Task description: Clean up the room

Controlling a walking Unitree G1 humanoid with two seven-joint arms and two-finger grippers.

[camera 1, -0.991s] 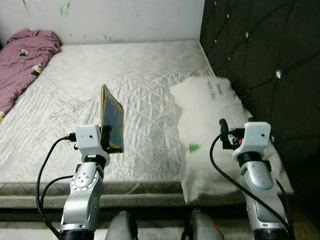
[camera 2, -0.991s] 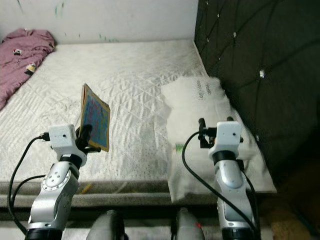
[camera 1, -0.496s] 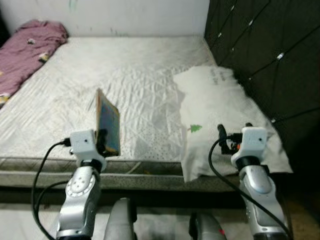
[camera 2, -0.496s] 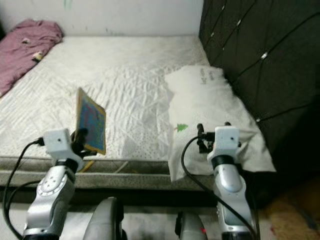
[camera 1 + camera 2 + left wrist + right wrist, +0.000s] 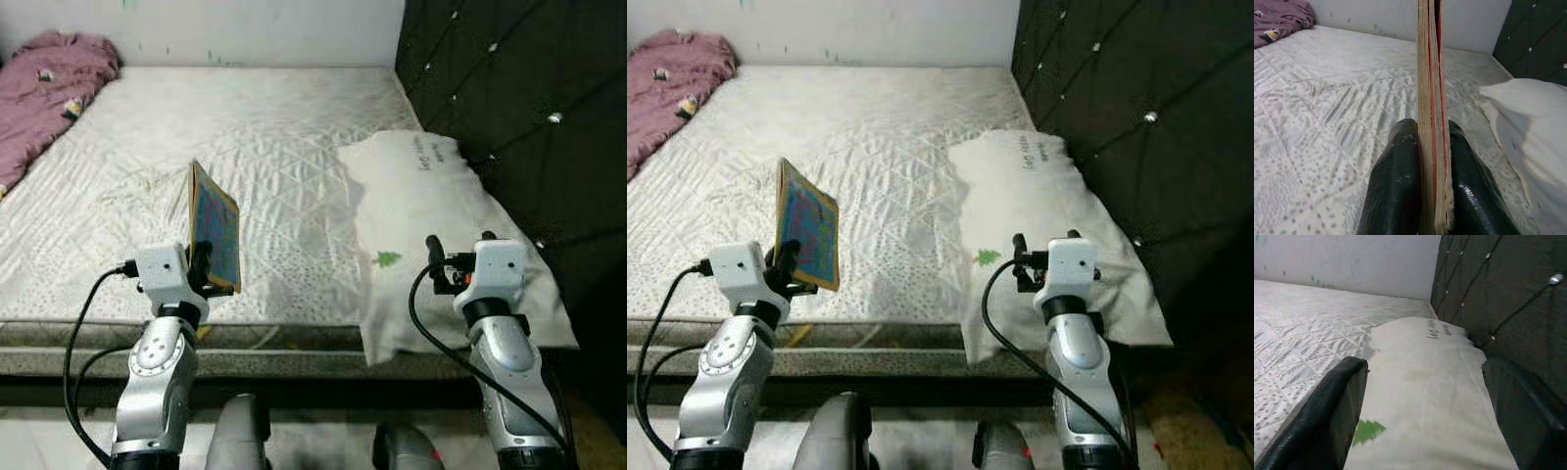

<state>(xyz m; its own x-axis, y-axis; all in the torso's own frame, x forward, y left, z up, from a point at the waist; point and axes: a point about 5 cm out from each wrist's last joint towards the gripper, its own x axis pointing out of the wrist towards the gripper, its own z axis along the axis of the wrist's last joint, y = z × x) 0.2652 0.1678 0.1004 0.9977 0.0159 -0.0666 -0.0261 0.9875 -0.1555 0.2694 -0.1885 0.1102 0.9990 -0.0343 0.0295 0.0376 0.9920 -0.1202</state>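
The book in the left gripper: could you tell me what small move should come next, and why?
Probably carry the book away from the bed. The left gripper is shut on it, upright above the mattress edge; the right gripper is open over the pillow.

Wide bed with a white quilted mattress cover (image 5: 284,147), stitched in diamond shapes and speckled with small grey dots near the front edge. Along the robot's right, a tall black tufted headboard (image 5: 509,98) studded with small shiny buttons. Against it, a white pillow (image 5: 431,225) printed with dark lettering and a small green tree. At the far left corner, a crumpled mauve blanket (image 5: 44,93) heaped on the mattress. Behind the bed, a plain white wall (image 5: 245,29) flecked with small green marks. Below the mattress edge, a grey bed base (image 5: 294,362). Even, soft light.
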